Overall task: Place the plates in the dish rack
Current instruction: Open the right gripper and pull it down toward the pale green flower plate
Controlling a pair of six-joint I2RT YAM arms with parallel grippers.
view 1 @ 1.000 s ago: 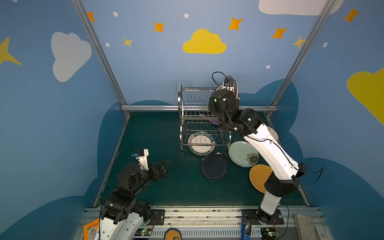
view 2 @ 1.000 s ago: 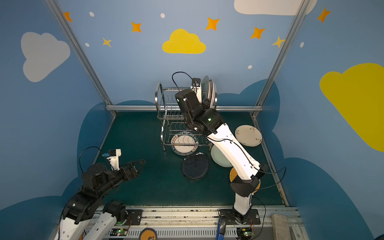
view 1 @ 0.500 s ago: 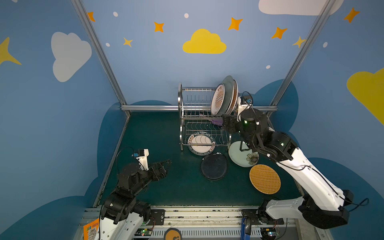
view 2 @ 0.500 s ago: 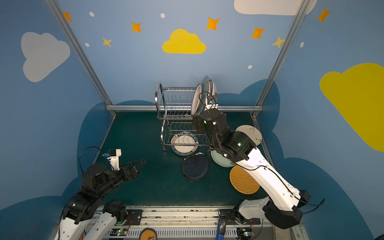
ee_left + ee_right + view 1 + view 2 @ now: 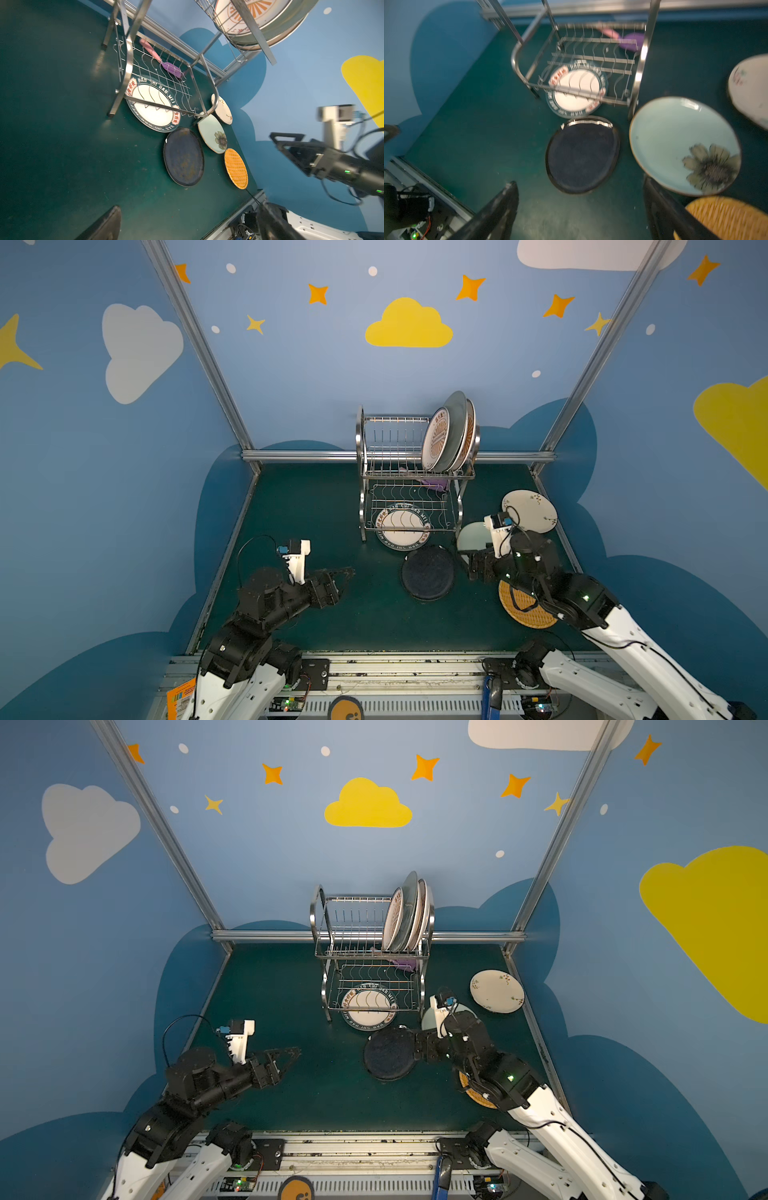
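1. Eight plates is my count for certain. At least three stand on edge at the right end of the upper tier of the dish rack (image 5: 361, 456), with the sunburst plate (image 5: 435, 439) in front. I cannot tell whether a fourth stands behind them.
2. Five plates lie flat on the tabletop (image 5: 316, 522). They are the lettered-rim plate (image 5: 402, 537), the navy plate (image 5: 428, 574), the pale green plate (image 5: 675, 141), the woven tan plate (image 5: 532, 614) and the cream floral plate (image 5: 530, 510).
3. One rack, two arms, and one purple-and-pink utensil (image 5: 166, 64) on the lower tier.
4. The lettered-rim plate sits partly under the rack's lower tier, on the tabletop rather than in a slot.
5. The right end effector (image 5: 469, 564) is spread wide with nothing between its fingers. In both top views it sits at the navy plate's right edge. In the right wrist view that plate lies just ahead, between the two fingers, and the pale green plate lies beside one finger. That view is blurred, so I cannot judge contact.
6. The left end effector (image 5: 348, 572) is also wide and empty, well apart from every plate.
7. My right arm reaches in from the front right, forearm over the woven tan plate and wrist over the pale green one, pointing left.
8. My left arm is folded low at the front left, pointing toward the middle of the tabletop.
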